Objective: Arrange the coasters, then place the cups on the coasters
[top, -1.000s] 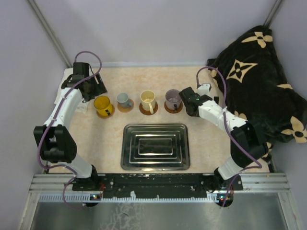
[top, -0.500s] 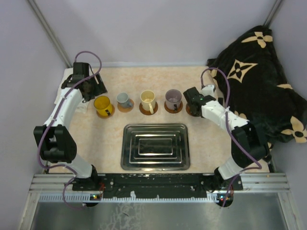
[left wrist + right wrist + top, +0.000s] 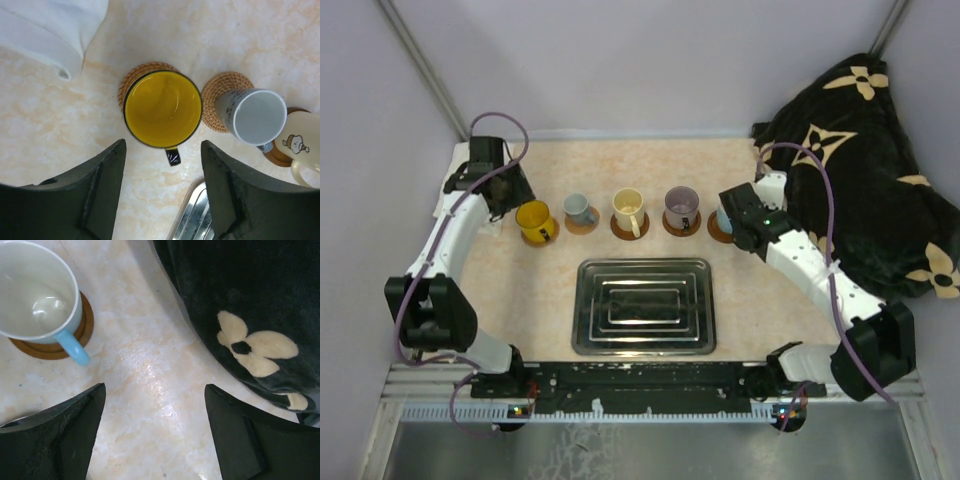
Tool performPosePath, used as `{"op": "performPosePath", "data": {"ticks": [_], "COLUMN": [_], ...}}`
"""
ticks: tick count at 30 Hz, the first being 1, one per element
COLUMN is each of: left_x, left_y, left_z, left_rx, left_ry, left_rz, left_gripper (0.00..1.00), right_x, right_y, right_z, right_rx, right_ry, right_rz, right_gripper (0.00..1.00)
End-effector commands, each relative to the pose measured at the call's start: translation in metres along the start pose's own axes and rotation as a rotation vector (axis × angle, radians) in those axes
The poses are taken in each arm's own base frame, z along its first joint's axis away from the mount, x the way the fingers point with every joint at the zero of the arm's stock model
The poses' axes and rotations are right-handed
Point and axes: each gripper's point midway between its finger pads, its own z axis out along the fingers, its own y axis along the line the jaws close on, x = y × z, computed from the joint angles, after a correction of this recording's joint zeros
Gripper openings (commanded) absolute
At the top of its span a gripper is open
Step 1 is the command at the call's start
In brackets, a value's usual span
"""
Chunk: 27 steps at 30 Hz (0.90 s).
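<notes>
Top external view: nearest the arm bases, a steel tray [image 3: 642,305] is laid flat. Beyond it, the yellow cup [image 3: 534,216], grey-white cup [image 3: 578,207], cream cup [image 3: 629,207], purplish-grey cup [image 3: 679,204] and light blue cup [image 3: 37,295] are lined up, each set on one of the coasters [image 3: 225,80]. The left gripper [image 3: 162,146] is held spread above the yellow cup, nothing pinched. The right gripper [image 3: 154,389] is likewise spread, just beside the light blue cup. A dark flowered blanket [image 3: 860,150] is heaped far right.

We have the cups [image 3: 629,208] in a row on coasters [image 3: 30,349] behind the tray [image 3: 642,340], with a blanket [image 3: 860,170] at the table's [image 3: 750,295] far-right corner.
</notes>
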Motion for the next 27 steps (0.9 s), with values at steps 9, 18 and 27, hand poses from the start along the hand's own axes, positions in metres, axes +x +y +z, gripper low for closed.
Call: {"op": "performPosePath", "data": {"ticks": [9, 18, 27], "left_x": [0.108, 0.159, 0.154], "left_y": [0.014, 0.026, 0.029], "left_z": [-0.061, -0.050, -0.019], "left_rx": [-0.138, -0.207, -0.313], "left_ry": [0.150, 0.236, 0.214], "left_rz": [-0.026, -0.108, -0.176], "left_gripper": [0.36, 0.26, 0.27], "right_x": [0.054, 0.071, 0.050], "right_y": [0.020, 0.032, 0.040], "right_z": [-0.038, -0.031, -0.031], "right_rx": [-0.248, -0.295, -0.297], "right_ry": [0.122, 0.147, 0.100], "right_rz": [-0.021, -0.063, -0.035], "right_gripper": [0.13, 0.00, 0.00]}}
